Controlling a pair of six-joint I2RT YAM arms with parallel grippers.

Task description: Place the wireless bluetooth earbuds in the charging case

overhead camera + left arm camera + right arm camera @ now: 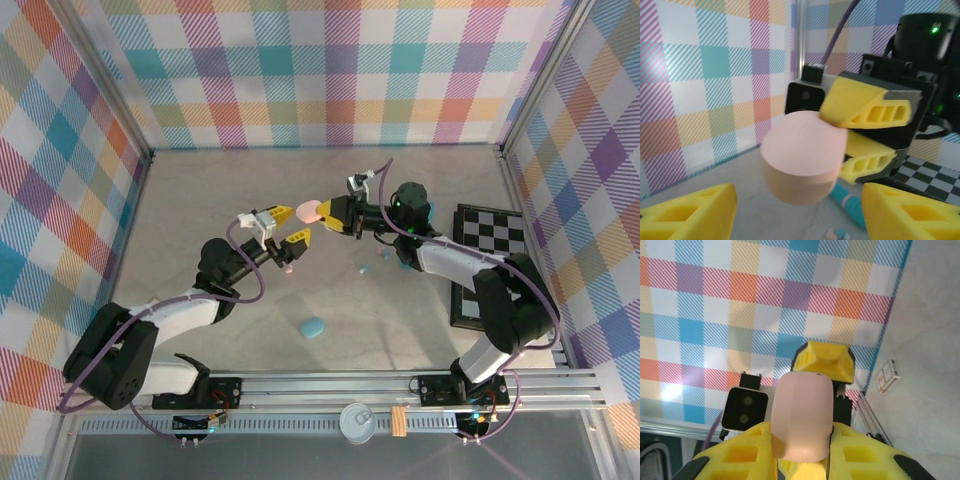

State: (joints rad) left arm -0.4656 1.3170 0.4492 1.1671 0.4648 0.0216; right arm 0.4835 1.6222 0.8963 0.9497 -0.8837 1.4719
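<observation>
Checked walls in many colours are set on three sides of a pale surface (230,190), with metal posts at the back corners and a rail along the near edge. Above the middle of it, the right gripper (328,212) is clamped on a pink case (310,211), which is held clear of the surface between the yellow fingers (740,460). The left gripper (298,224) is set facing it, just beside the case, its fingers spread wide with nothing between them. Below the left gripper a pink earbud (288,268) is seen on the surface, and a teal earbud (364,270) lies under the right arm, near a teal strip (850,202). A teal case (311,327) rests well apart, towards the near rail. A chessboard (490,240) is laid against the right wall, partly covered by the right arm. Room for moving is left behind both grippers up to the back wall, and along the left side.
</observation>
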